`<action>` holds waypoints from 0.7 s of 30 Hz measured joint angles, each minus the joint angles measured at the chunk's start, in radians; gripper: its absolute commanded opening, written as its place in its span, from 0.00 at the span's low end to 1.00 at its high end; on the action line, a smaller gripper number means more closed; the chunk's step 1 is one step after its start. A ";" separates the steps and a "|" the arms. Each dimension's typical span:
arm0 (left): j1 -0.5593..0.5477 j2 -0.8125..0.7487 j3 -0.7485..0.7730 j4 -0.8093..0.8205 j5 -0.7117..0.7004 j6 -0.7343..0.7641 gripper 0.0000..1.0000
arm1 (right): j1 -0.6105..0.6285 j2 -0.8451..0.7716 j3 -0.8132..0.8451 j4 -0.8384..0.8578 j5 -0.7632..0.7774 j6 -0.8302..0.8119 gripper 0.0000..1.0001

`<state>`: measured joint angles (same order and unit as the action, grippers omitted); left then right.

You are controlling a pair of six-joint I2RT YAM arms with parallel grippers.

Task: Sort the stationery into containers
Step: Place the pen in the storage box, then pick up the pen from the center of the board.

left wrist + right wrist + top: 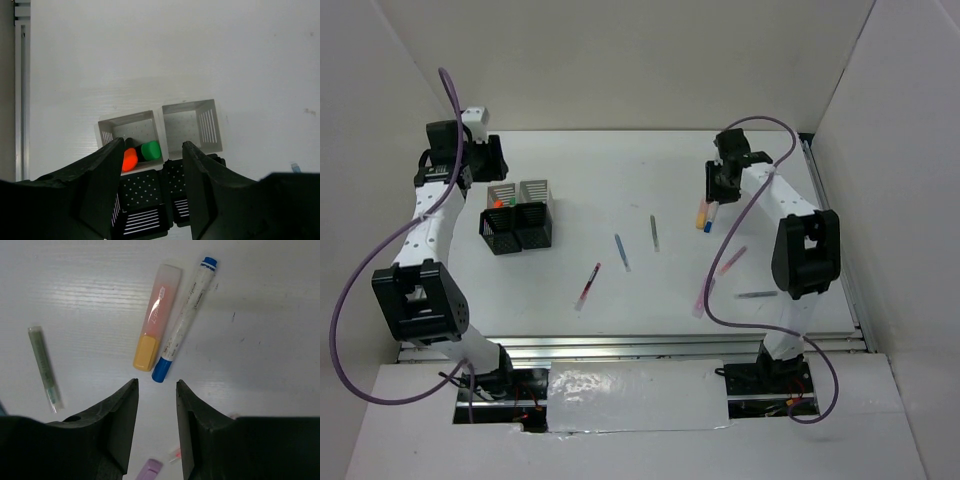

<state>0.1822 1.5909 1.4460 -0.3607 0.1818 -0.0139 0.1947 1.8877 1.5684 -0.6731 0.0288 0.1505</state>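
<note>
Left jaws spread, empty, hanging over the cup cluster [506, 238]. Orange marker [129, 160] and green marker [150, 150] sit in the left grey cup [134, 127]. Right jaws parted, gripping nothing, low over the table [265, 365], just short of the orange highlighter [155, 315] and white blue-capped pen [186, 315] lying side by side. Red pen [588, 285], blue pen [621, 252] and grey pen [654, 232] lie loose mid-table

There are four mesh cups [533, 225]: two black, two pale grey. One pale cup holds two: an orange-capped highlighter [129, 160] and a green-capped highlighter [150, 150]. Eight pieces lie loose on the surface [620, 165]: four thin pens (red pen [588, 285], blue pen [621, 251], greyish pen [654, 232], dark grey pen [757, 294]), three more highlighters (orange highlighter [154, 315], pink highlighter [731, 260], purplish highlighter [704, 297]) and one white blue-capped pen [186, 315].
</note>
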 measured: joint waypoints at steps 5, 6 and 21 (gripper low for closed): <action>0.000 -0.031 0.000 0.003 0.024 -0.024 0.63 | -0.018 0.087 0.072 -0.003 0.005 0.032 0.37; -0.001 -0.032 -0.001 0.003 0.028 -0.027 0.63 | -0.021 0.103 0.089 -0.003 0.003 0.036 0.36; -0.002 -0.038 -0.013 -0.005 0.053 -0.051 0.67 | -0.108 0.254 0.175 -0.019 -0.037 0.051 0.45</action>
<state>0.1802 1.5528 1.4330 -0.3660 0.2344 -0.0647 0.0872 2.1414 1.7435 -0.6926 -0.0086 0.2012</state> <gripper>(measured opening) 0.657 0.430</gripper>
